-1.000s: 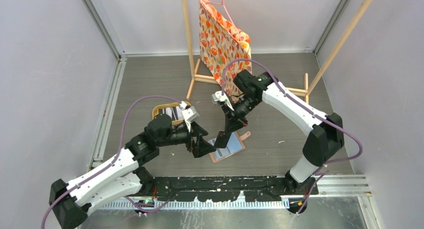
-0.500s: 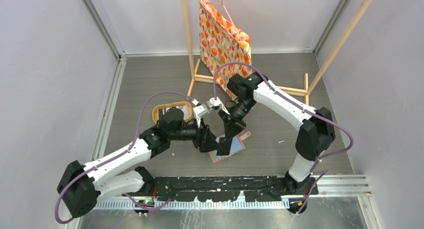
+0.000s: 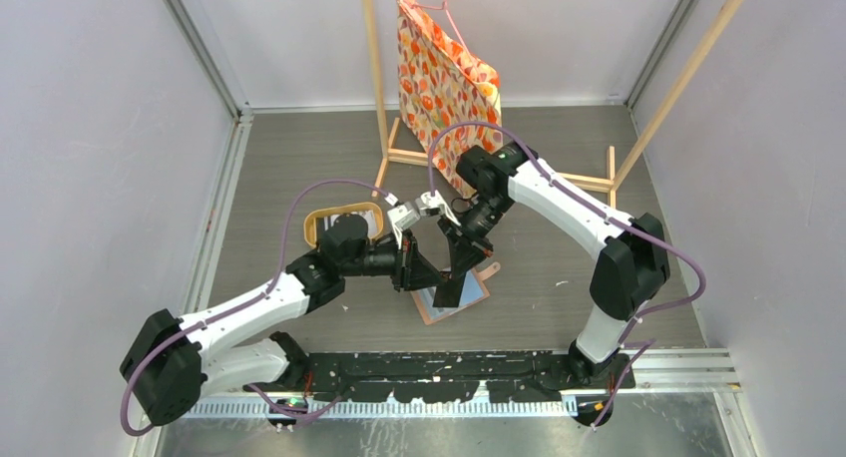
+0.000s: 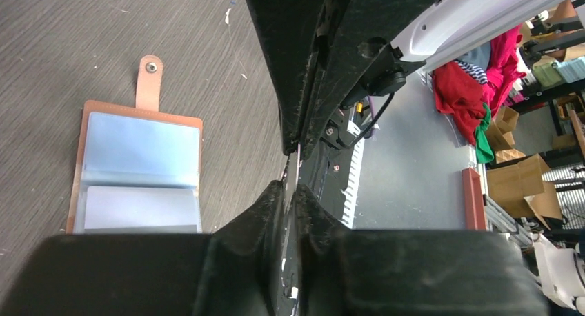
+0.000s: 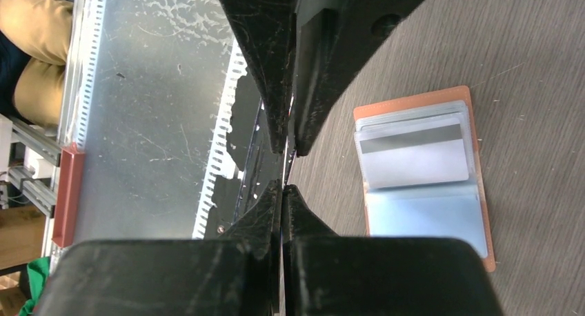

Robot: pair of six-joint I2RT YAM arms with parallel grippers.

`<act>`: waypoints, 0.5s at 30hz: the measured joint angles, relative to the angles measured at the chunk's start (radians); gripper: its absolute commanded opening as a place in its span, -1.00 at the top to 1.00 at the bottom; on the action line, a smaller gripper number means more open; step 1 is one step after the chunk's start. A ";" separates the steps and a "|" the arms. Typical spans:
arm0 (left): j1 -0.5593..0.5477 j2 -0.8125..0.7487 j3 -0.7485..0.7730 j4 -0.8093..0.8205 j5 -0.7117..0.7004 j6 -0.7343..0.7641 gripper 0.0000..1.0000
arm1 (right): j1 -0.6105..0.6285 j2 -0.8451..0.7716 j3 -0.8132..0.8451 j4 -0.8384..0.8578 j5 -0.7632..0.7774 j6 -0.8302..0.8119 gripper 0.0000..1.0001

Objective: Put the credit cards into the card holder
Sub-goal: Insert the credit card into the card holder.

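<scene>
The step in hand looks like a handover: both arms meet just above the card holder (image 5: 421, 216), which lies open mid-table, toward the near edge (one light striped card (image 5: 412, 154) sits in a slot). The right gripper (image 5: 283, 192) is clamped tight on a dark card (image 3: 452, 289). The left gripper (image 4: 290, 192) has its jaws narrow, closing on the same card's opposite edge. Next, probably, one grip must release so the other can tilt the card flat and slide it into a free pocket.
</scene>
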 measured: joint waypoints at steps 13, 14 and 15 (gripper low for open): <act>0.001 -0.044 -0.092 0.099 -0.021 -0.096 0.99 | -0.004 -0.002 0.000 0.056 0.002 0.109 -0.25; 0.001 -0.062 -0.114 0.117 -0.031 -0.111 0.99 | -0.009 -0.005 0.000 0.073 0.001 0.131 -0.27; 0.001 -0.083 -0.142 0.143 -0.040 -0.133 0.99 | -0.021 -0.011 0.000 0.093 0.000 0.158 -0.29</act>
